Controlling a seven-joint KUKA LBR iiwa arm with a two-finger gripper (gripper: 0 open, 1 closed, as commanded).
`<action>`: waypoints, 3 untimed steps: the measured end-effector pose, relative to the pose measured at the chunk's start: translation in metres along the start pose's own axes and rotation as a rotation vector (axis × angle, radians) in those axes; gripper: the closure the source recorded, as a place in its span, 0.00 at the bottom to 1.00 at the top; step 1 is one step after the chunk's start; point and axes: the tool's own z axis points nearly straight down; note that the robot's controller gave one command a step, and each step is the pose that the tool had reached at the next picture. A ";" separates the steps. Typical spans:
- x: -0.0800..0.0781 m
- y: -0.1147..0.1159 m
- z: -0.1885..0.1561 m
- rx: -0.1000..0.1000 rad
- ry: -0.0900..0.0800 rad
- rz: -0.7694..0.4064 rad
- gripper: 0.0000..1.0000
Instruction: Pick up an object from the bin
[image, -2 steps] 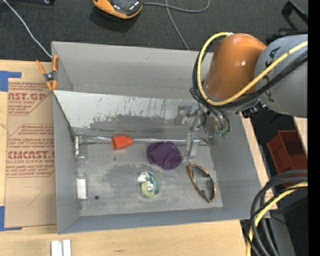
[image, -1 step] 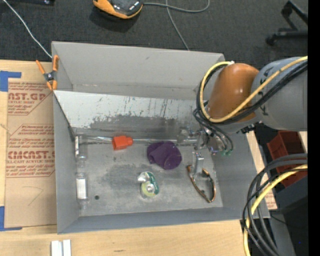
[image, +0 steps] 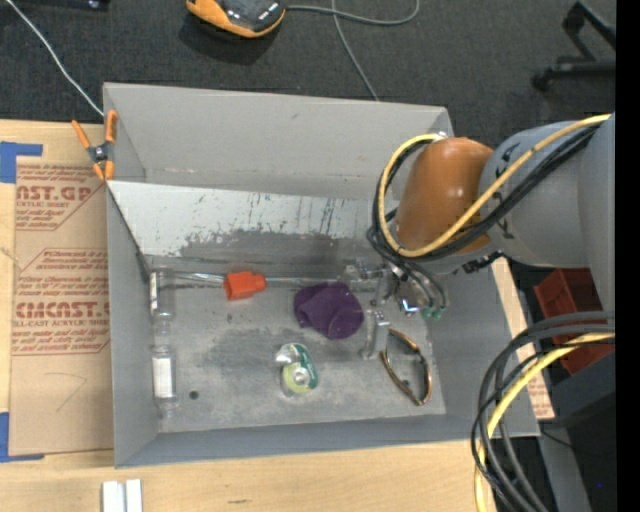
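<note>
Nearest the front of the bin (image: 300, 428) lies a small round roll (image: 297, 368), white and green, on the scuffed grey floor. To its right, close to the right wall, sits a pair of brown-framed eyeglasses (image: 408, 368), lenses up. Over at the left wall a clear plastic vial (image: 161, 372) lies lengthwise along the side.

Further in, about the middle of the floor, there is a crumpled purple cloth lump (image: 328, 309). The tool (image: 375, 335) is down low just beside it, on its right, with the eyeglasses just in front and to the right of it. It stands between the two and nearest the purple lump. From where I stand I cannot tell whether the tool is apart or together, nor whether it touches the cloth. Above it, the wrist's orange cover (image: 445, 195) and looped yellow cables come in from the right.

Beyond that, toward the back wall, a small orange block (image: 244, 284) lies left of the purple lump and well apart from the tool. A thin clear rod (image: 190, 278) runs leftward from it.
</note>
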 end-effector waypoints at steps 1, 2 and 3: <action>-0.014 0.050 0.022 0.000 0.003 -0.203 0.00; -0.010 0.050 0.028 -0.002 -0.001 -0.051 1.00; -0.009 0.047 0.028 -0.002 -0.002 -0.038 1.00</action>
